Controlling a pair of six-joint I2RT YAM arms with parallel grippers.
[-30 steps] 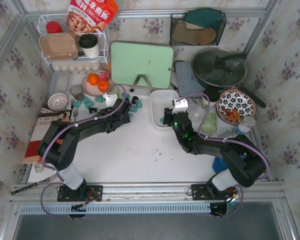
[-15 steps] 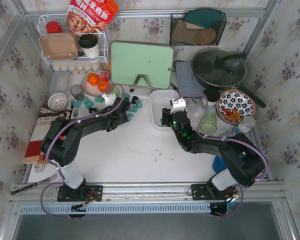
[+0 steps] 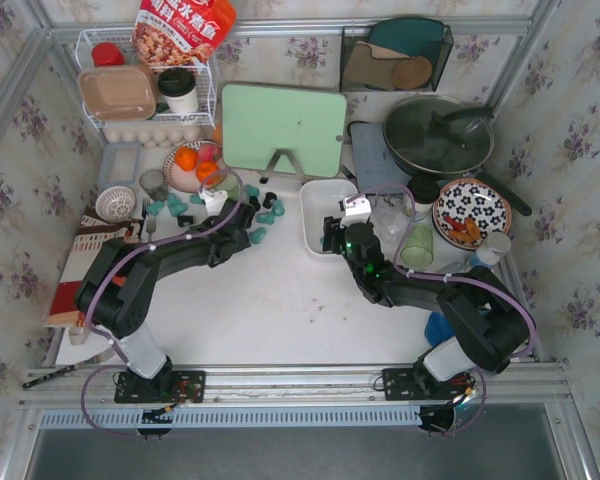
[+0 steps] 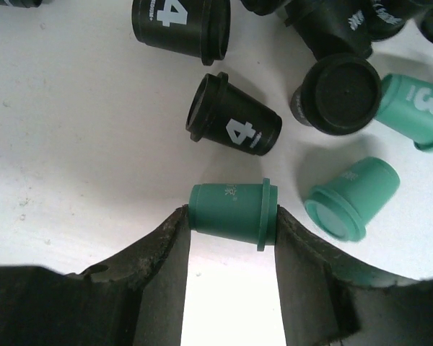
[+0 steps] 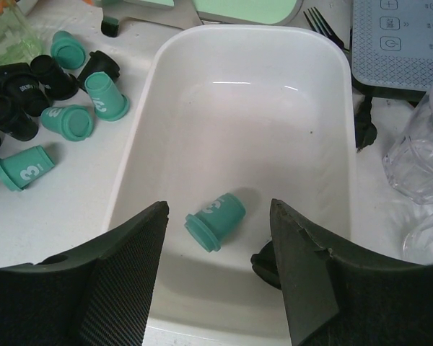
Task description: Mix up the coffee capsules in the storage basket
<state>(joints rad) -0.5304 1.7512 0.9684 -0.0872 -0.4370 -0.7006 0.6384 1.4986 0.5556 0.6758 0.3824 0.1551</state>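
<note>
Coffee capsules (image 4: 234,126) run partly out of view; left claw (image 4: 232,220) pinches teal capsule (image 4: 227,207).

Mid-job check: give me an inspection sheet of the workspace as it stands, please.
Surface: white table, no spills seen.
Job's things: storage basket holds a teal capsule marked 3 and a dark object half hidden behind a finger; black and teal loose capsules lie on the table to its left.
Clutter: cutting board, oranges, pan, patterned plate, glass beside the basket.
Grippers: left gripper shut on the held teal capsule; right gripper open over the basket.
Cables: purple cables along both arms, no snag seen.
Surroundings: floral wallpaper; wire rack back left.
</note>
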